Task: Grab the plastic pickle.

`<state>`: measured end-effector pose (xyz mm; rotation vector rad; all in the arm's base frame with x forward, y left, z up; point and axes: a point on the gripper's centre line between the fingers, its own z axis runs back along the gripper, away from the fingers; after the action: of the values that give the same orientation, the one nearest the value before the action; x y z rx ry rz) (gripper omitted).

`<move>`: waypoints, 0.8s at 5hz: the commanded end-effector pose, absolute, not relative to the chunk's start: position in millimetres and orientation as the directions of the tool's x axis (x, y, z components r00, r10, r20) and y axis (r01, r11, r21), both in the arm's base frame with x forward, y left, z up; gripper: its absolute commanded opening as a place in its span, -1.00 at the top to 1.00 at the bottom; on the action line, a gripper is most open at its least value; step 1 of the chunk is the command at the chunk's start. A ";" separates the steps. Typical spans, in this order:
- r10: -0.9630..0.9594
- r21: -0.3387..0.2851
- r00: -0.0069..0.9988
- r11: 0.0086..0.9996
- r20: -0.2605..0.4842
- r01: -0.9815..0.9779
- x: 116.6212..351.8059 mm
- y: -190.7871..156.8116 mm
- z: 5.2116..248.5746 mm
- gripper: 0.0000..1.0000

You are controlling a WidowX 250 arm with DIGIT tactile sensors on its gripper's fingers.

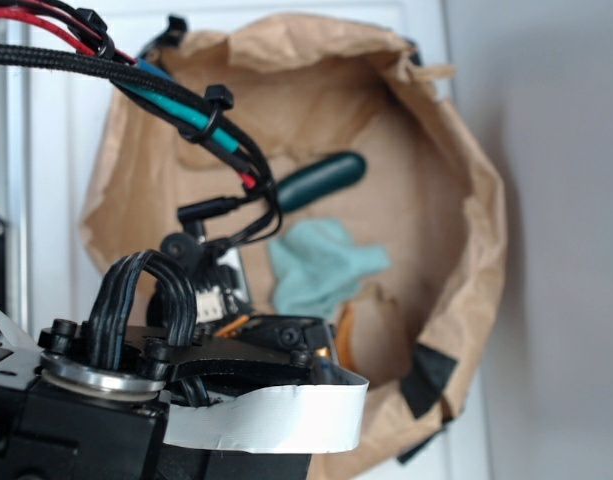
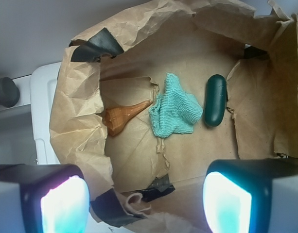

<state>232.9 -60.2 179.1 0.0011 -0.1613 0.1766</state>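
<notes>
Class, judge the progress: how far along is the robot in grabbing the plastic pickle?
Done: nothing visibly. In hand: the gripper is open and empty above the brown paper. Left: the plastic pickle lies untouched beside the teal cloth, so lining up, descending, closing and lifting all remain.

Pickle (image 2: pixel 216 100), cloth (image 2: pixel 174 111), perhaps wooden piece (image 2: pixel 123 117) side by side in bag (image 2: pixel 76 126).

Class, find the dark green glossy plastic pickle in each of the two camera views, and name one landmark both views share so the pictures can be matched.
Exterior view: the dark green plastic pickle lies upper centre, tilted, inside the crumpled brown paper bag, just above the light teal cloth.
Wrist view: the pickle stands upright, right of centre, just right of the cloth.
Shared landmark: the teal cloth, which lies next to the pickle in both.
</notes>
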 end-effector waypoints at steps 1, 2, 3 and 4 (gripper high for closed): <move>0.107 -0.147 0.984 0.985 0.145 -0.085 284.7 -20.4 181.0 -1.00; 0.099 -0.160 0.987 0.984 0.130 -0.077 299.3 -7.0 172.4 -1.00; 0.108 -0.161 0.984 0.983 0.139 -0.086 302.5 2.4 161.8 -1.00; 0.096 -0.208 0.983 0.976 0.154 -0.062 288.0 21.7 148.9 -1.00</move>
<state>285.1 18.8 128.4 -0.2118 -0.0892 0.0773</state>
